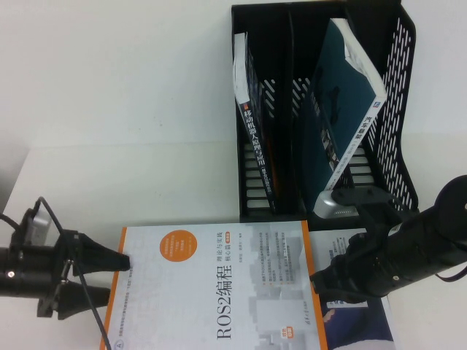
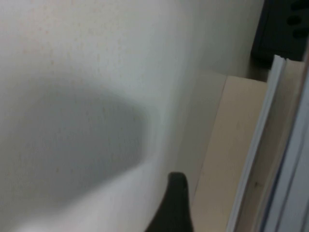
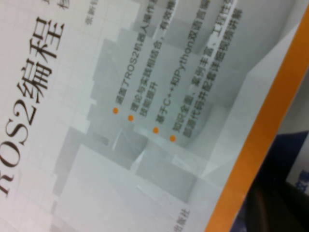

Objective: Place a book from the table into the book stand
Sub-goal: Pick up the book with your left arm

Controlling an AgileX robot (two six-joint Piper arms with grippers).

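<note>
White and smooth, the table [image 1: 131, 109] fills the high view and carries everything else. Places below are given relative to the book stand.

At the far side of the table stands the book stand [image 1: 405, 109], a black plastic rack with perforated sides and three slots. Its left slot holds an upright book with a dark spine [image 1: 255, 146] printed with Chinese characters. Its right slot holds a dark teal-covered book [image 1: 343, 109], leaning against the dividers. The middle slot's contents cannot be made out.

On the near side of the book stand, flat on the table, lies the book [image 1: 219, 292]. Its cover is white with an orange border, a black "ROS2" title with Chinese characters and pale grey artwork. Its far edge sits just in front of the stand's base. Beneath its right edge, another book with a blue and white cover [image 1: 354, 328] pokes out.

The left gripper [image 1: 109, 281] is well to the left of the book stand, at the book's left edge. Its jaws stand wide apart, one black fingertip [image 1: 117, 259] resting at the orange border and the other lower beside the edge, with nothing gripped.

The right gripper [image 1: 321, 281] is directly in front of the book stand's right slot, low over the book's right edge. Its jaws are closed together and hold nothing visible. Its wrist view looks closely onto the book's cover and orange border.
</note>
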